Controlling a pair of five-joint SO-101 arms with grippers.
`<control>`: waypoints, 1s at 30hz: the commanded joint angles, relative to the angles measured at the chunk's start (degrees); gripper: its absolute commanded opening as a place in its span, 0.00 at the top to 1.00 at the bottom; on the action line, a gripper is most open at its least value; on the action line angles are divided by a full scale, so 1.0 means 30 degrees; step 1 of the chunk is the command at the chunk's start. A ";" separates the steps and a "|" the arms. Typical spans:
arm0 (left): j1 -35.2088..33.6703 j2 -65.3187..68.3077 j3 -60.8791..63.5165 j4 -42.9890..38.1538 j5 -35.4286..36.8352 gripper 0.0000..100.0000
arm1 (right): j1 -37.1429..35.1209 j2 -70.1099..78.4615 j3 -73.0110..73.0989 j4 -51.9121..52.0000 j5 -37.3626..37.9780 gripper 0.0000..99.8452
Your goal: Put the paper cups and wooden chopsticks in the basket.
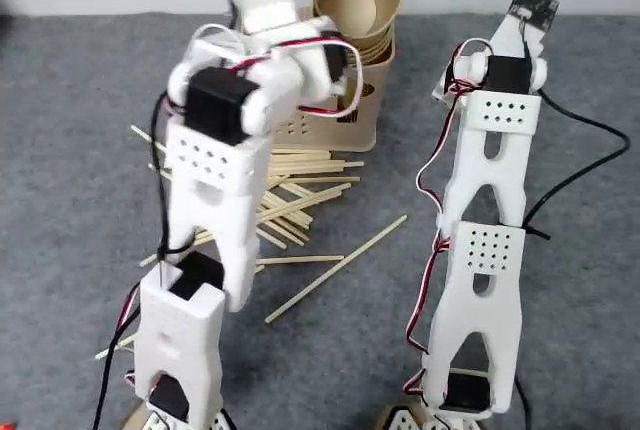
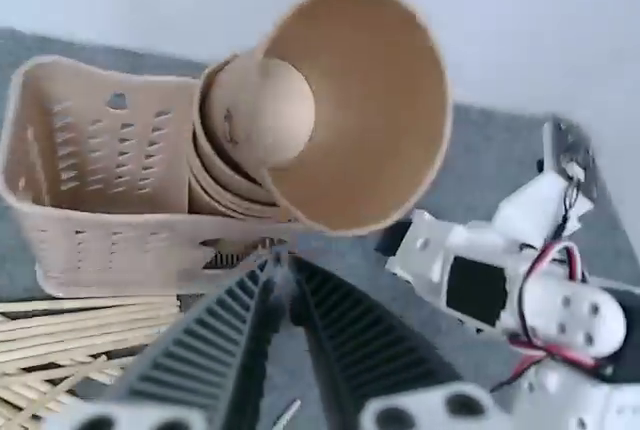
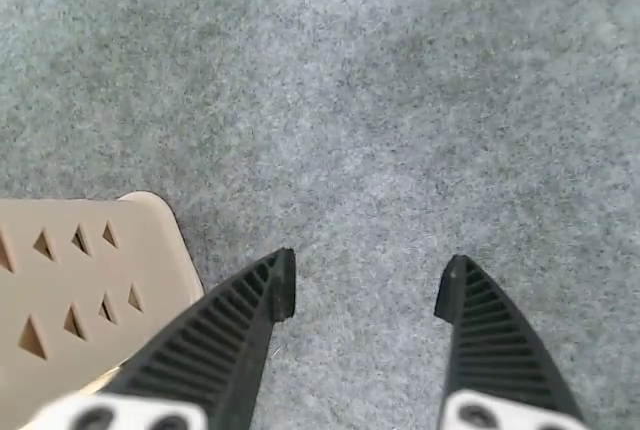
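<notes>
Overhead, the paper cups stand stacked in the basket, the top one tilted, and the wooden chopsticks lie scattered on the table before it. From the left wrist, the left gripper is clenched just beside that cup's rim; whether it pinches it I cannot tell. From the right wrist, the right gripper is spread wide above the table, near the basket's corner.

One beige slotted plastic basket; several nested brown paper cups, exact count unclear; over a dozen pale wooden chopsticks.
</notes>
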 commanded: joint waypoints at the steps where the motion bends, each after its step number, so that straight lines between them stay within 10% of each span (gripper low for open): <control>1: 0.1026 0.0059 -0.0015 0.0205 -0.0147 0.99 | -0.0132 -0.1685 -0.0762 0.0835 -0.0117 0.76; 30: 0.0088 0.1553 -0.0073 -0.4132 -0.0059 0.99 | -0.0132 -0.1626 -0.0733 0.0835 -0.0117 0.76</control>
